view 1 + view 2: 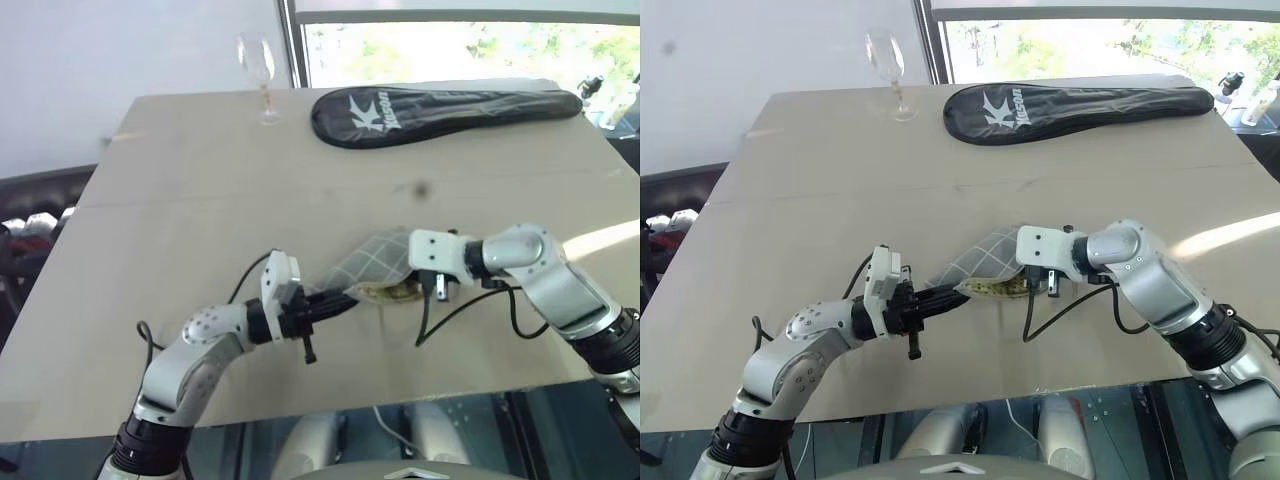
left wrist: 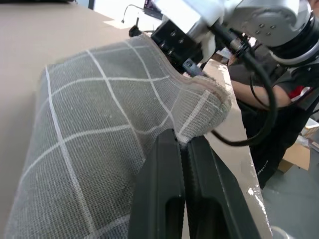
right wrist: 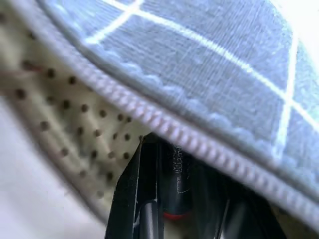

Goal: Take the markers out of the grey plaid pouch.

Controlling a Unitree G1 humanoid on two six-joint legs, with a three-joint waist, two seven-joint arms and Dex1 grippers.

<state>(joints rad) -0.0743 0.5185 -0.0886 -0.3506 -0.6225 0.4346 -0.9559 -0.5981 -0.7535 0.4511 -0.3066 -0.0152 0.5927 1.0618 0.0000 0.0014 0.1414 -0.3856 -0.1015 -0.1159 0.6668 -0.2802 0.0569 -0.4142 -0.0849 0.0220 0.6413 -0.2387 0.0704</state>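
Left gripper [image 1: 958,292] comes in level from the left, its black fingers [image 2: 169,184] pressed together on a fold of the grey plaid pouch [image 1: 372,262] at the edge of its mouth, lifting that end off the pale surface [image 1: 840,180]. Just right of it the pouch's opening shows its dotted olive-yellow lining (gaping a little). Right gripper [image 1: 400,288] angles down into that opening from the right, its fingers narrowed around a dark, slim marker [image 3: 174,184] with a red band, inside the pouch. Farther back stand a wine glass [image 1: 887,68] and, to its right, a long black racket cover [image 1: 1070,104].
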